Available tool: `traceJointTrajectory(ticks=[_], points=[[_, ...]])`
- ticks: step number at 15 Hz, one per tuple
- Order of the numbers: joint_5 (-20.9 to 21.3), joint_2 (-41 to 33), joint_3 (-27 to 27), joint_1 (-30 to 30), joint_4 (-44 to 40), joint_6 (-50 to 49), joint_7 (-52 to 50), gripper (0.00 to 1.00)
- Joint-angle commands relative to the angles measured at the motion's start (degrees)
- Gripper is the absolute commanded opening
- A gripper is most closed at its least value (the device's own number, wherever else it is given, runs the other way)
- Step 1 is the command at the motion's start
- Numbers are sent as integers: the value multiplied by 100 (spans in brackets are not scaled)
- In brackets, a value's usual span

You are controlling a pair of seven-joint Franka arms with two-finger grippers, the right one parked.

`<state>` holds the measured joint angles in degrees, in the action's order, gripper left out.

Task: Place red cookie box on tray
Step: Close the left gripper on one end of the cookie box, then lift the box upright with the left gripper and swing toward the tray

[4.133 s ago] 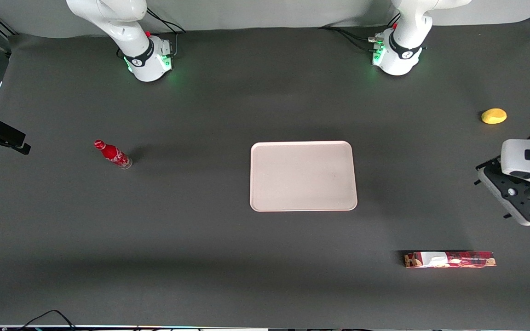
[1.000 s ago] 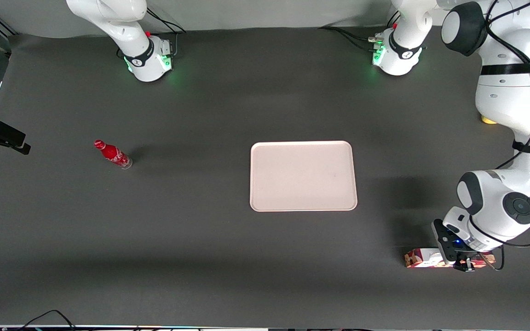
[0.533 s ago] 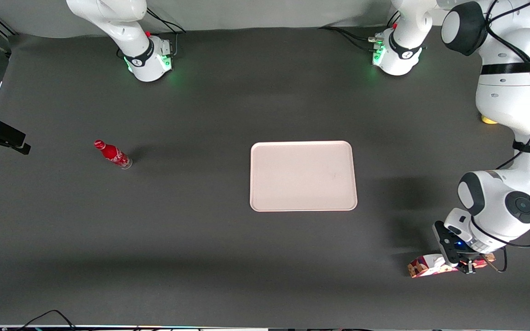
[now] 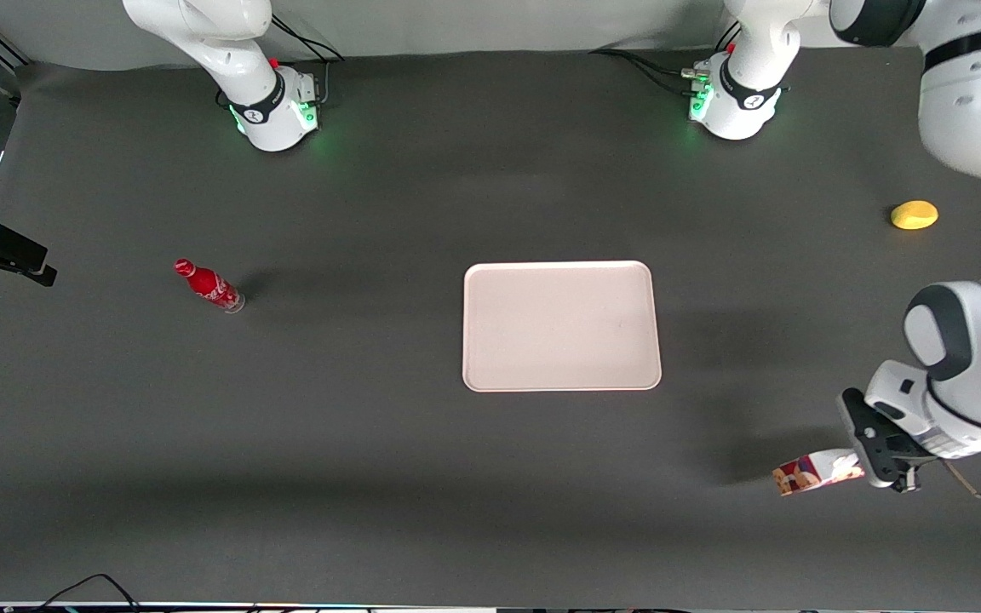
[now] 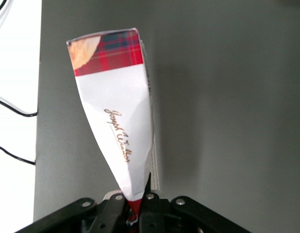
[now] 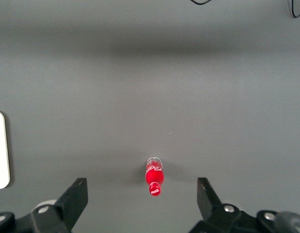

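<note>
My gripper [image 4: 882, 464] is shut on the red cookie box [image 4: 816, 473] and holds it lifted off the table near the working arm's end, nearer the front camera than the tray. In the left wrist view the box [image 5: 116, 111] hangs out from between the fingers [image 5: 152, 213], squeezed narrow where they pinch it, its white face and tartan cookie end pointing away. The pale pinkish tray [image 4: 560, 325] lies flat in the middle of the table with nothing on it; a strip of its rim [image 6: 0, 150] shows in the right wrist view.
A small red bottle [image 4: 208, 285] stands toward the parked arm's end of the table, also seen as the bottle [image 6: 154, 177] from the parked wrist. A yellow round object [image 4: 914, 214] lies near the working arm's end, farther from the front camera than the gripper.
The arm came down to the box lying on the table and closed on it. Over the last second it has raised the box, tilting it, and shifted slightly toward the working arm's end.
</note>
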<state>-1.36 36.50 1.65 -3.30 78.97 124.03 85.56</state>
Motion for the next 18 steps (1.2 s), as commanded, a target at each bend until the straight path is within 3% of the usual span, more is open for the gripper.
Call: traceJointTrajectory(ticks=[1, 4, 8, 13, 18], points=[[-13, -853, -33, 57, 32, -1254, -136, 0], [57, -1258, -24, 66, -302, -2389, -302, 0], [66, -1311, -24, 75, -365, -2673, -792, 0], [83, -1592, 45, 268, -155, -3262, -3452, 0], [83, -1847, 730, 268, 338, -3148, -6280, 0]])
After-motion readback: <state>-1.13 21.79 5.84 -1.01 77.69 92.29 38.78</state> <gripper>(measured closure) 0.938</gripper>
